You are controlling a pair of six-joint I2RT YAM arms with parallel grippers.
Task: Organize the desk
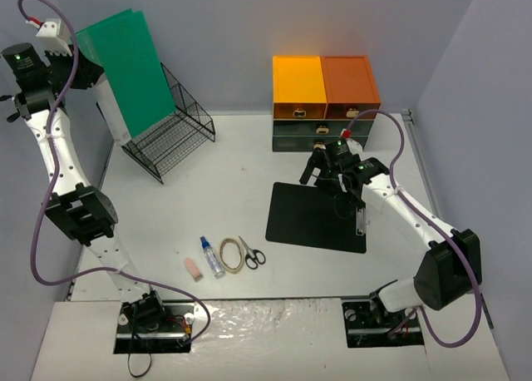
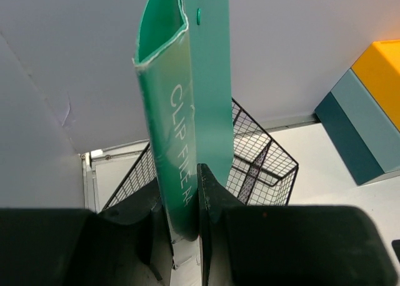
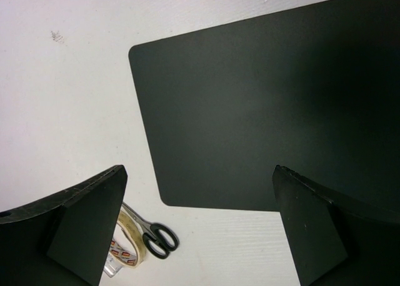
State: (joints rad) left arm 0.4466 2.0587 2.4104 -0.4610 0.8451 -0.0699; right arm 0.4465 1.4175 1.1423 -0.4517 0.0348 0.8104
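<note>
While your left gripper (image 2: 182,195) clamps the green clip file (image 1: 129,69) upright above the black wire basket (image 1: 170,136) at ten o'clock, the white worktop (image 1: 233,173) filling the overhead view looks far from tidy. Your right gripper (image 3: 199,173) hangs wide open and empty over the black board (image 1: 316,219) at three o'clock. The eraser (image 1: 192,269), bottle (image 1: 211,256), tape roll (image 1: 231,254) and scissors (image 1: 252,254) lie loose at seven o'clock. Judged from this, only the file is in hand.
</note>
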